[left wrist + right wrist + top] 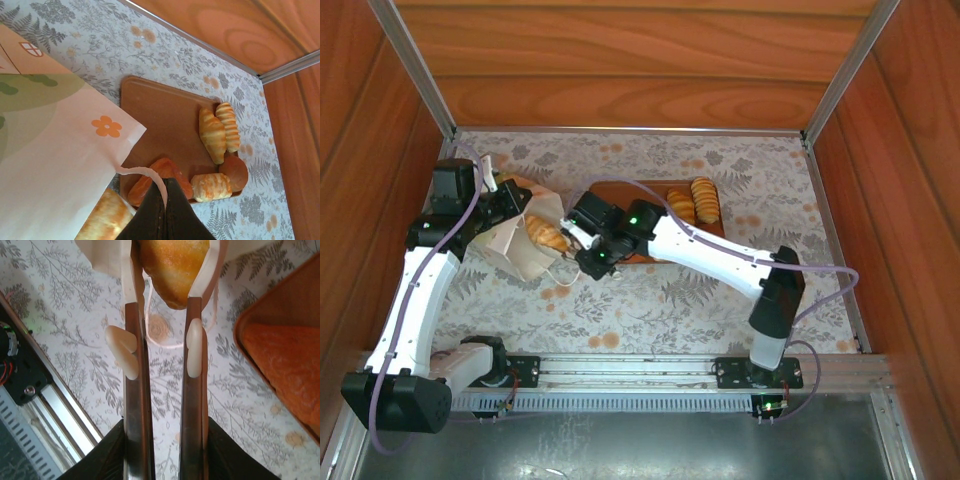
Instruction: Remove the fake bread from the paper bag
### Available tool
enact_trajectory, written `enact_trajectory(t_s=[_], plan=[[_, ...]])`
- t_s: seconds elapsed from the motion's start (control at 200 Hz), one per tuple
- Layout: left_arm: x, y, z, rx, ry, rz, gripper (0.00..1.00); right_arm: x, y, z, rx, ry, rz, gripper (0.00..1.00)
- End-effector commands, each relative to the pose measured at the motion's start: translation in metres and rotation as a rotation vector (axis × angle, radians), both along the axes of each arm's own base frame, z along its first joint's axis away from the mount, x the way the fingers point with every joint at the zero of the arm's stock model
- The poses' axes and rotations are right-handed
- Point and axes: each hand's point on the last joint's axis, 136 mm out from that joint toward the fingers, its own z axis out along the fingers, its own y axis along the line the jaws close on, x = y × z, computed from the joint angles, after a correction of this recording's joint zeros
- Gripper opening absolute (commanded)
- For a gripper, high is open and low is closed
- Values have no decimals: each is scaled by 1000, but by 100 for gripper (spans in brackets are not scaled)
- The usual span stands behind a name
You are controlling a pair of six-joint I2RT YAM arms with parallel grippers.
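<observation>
Right fingers (135, 405) are gripping a bread roll (172, 265) at the paper bag (520, 257) mouth; left fingers (150, 215) are pinching its handle (145, 172).

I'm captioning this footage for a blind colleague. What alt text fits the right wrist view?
The right gripper clamps a golden bread roll between its two fingers, in front of a white paper bag. Underneath lies a floral tablecloth; at right, a brown board carries an orange pastry.

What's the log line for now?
left claw: shut on paper bag | right claw: shut on bread piece at bag mouth | board: holds breads
</observation>
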Motion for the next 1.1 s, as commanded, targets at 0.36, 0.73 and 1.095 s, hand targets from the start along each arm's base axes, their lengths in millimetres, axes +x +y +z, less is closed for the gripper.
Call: enact_trajectory(t_s=[0.36,0.73,1.095], plan=[[3,16,22,56,-90,85,0,-6,-91,35,47,-138,-94,33],[2,17,26,56,-104,96,0,28,-155,39,77,-141,-337,34],[-5,3,46,6,-150,17,0,89,-169,-3,-66,21,-521,35]])
